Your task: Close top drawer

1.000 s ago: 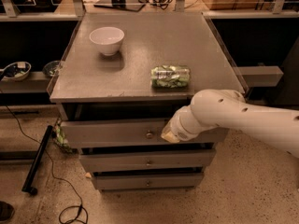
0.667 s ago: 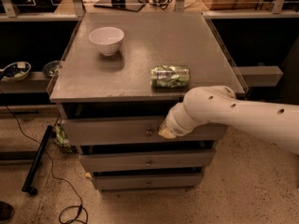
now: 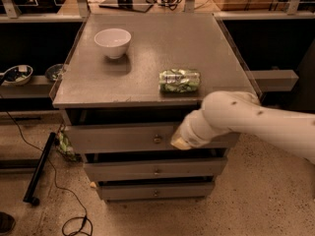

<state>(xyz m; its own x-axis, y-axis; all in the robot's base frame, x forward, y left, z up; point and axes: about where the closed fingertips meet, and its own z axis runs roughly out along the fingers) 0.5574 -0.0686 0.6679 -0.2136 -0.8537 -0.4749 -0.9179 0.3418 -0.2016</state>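
Observation:
The top drawer (image 3: 118, 137) is the widest grey drawer under the cabinet top, with a small round metal knob (image 3: 157, 139) at its centre. Its front stands a little forward of the cabinet, with a dark gap above it. My white arm reaches in from the right. My gripper (image 3: 180, 142) is at the drawer front, just right of the knob, and appears to touch the panel. Most of the gripper is hidden behind my wrist.
Two narrower grey drawers (image 3: 155, 170) sit below. On the cabinet top (image 3: 147, 58) stand a white bowl (image 3: 113, 42) at the back left and a green can (image 3: 180, 80) near the front edge. A black pole (image 3: 40, 166) and cables lie on the floor at left.
My arm and gripper are in about the same place at the drawer front, just right of the knob. The drawer front looks about the same.

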